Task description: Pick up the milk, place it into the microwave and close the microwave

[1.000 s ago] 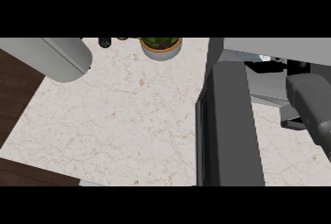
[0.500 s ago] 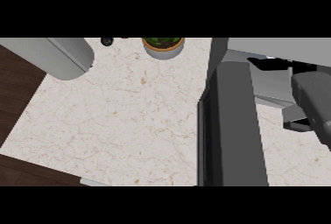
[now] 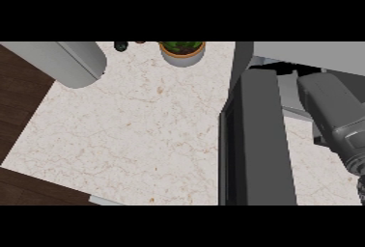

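Observation:
The microwave stands at the right with its dark door swung open toward me. My right forearm reaches past the door into the opening. Only black bits of the right hand show under the microwave's top edge. No milk shows in the head view; it may be hidden by the hand or the microwave. A grey, rounded object stands at the upper left. Just a dark tip of an object on the counter shows at the top edge.
A potted plant stands at the back of the marbled counter. Dark wooden floor shows past the counter's left edge and lower left corner. The open door stretches from back to front across the counter's right part.
My right forearm has moved up and left, further into the microwave's opening. My view has shifted slightly. The door has not moved.

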